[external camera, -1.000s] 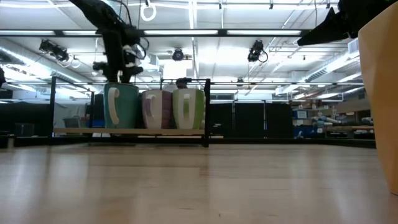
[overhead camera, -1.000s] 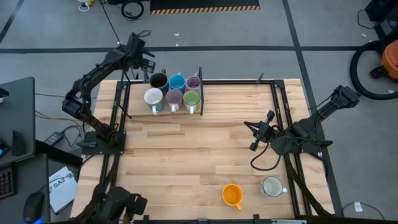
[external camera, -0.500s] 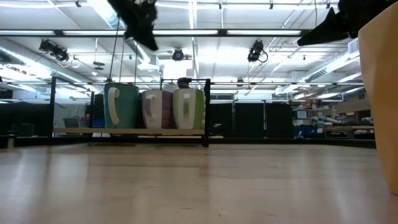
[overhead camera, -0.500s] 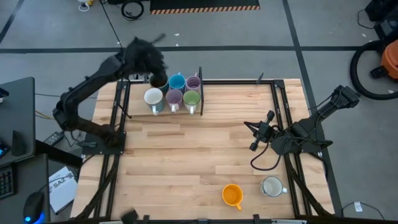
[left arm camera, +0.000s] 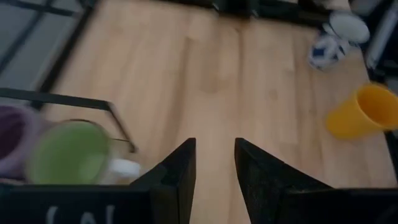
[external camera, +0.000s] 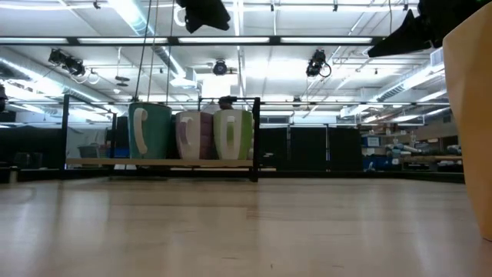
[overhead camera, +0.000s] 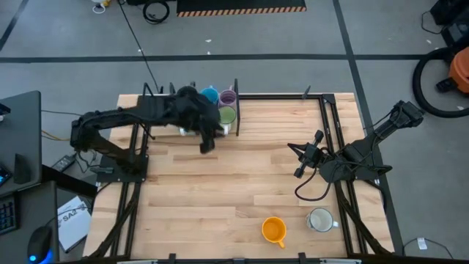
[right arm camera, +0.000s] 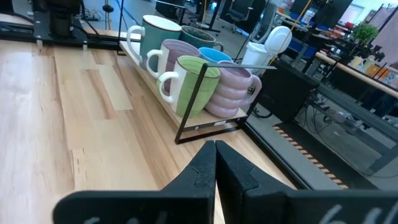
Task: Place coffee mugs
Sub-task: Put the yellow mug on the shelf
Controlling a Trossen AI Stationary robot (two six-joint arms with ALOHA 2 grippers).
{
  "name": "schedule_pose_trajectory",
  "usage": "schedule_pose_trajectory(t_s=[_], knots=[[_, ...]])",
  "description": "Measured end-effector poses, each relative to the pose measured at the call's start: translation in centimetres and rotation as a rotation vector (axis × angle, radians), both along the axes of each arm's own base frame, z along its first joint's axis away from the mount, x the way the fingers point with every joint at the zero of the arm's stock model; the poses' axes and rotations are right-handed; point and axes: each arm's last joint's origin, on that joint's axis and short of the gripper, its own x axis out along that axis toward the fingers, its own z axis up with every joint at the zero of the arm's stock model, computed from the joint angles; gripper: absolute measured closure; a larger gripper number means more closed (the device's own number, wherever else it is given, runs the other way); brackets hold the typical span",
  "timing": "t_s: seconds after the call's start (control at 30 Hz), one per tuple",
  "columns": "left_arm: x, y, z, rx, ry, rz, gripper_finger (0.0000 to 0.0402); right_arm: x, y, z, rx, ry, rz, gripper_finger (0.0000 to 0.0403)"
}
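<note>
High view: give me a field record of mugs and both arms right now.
rack: black wire rack at the table's far edge
racked mugs: green mug, lilac mug, blue mug visible; others hidden under the left arm
loose mugs: orange mug, white mug, near edge
left pincer: beside the rack, empty, slightly apart
right pincer: shut, waiting at right

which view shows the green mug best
The right wrist view: the green mug stands whole on the rack, handle visible. The low view shows its side, the left wrist view only a blurred top, and the high view most of its top and the handle.
</note>
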Motion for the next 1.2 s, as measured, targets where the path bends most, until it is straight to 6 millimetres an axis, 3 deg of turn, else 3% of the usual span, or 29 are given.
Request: schedule_pose_trajectory(t_s=[0.43, 0.77, 1.2], knots=[[6.1, -6.3, -6.1, 0.013, 0.121, -0.217, 0.0285, 1.1, -0.6, -0.7, 0.078, 0.055, 0.042, 0.0391], [8.9, -11.6, -9.5, 0.527, 0.049, -0.815, 0.0285, 2.4, -1.3, -0.6, 0.127, -0.006, -0.002, 0.0391], [11.6, -17.1, -14.0, 1.054, -0.136, -1.297, 0.0267, 2.6, -2.5, -1.3, 0.257, 0.072, 0.035, 0.0391]])
